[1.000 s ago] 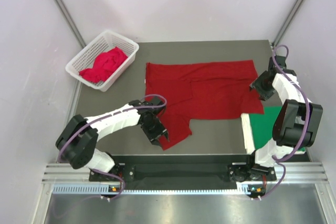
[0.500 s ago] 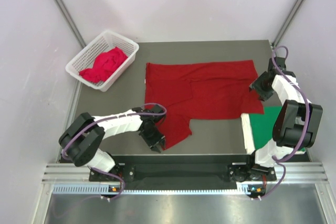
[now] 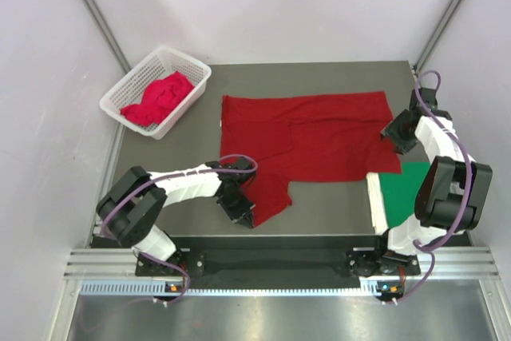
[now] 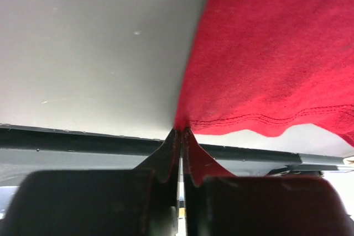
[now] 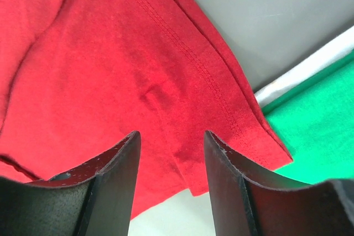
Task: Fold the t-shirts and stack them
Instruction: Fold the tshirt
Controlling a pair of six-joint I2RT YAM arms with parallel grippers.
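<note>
Left gripper [image 3: 242, 215] just snapped closed, pinching near hem corner of dark red t-shirt [image 3: 319, 137]; right gripper [image 5: 170, 150] hung jaws-apart over right edge. Fold could begin.

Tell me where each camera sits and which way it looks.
Top external: above, behind, looking down at table, basket, red t-shirt; left arm and right arm show.
Left wrist: on left arm, sees left gripper shut on red t-shirt's hem.
Right wrist: on right arm, looks past open right gripper onto red t-shirt.
Shared: red t-shirt.
</note>
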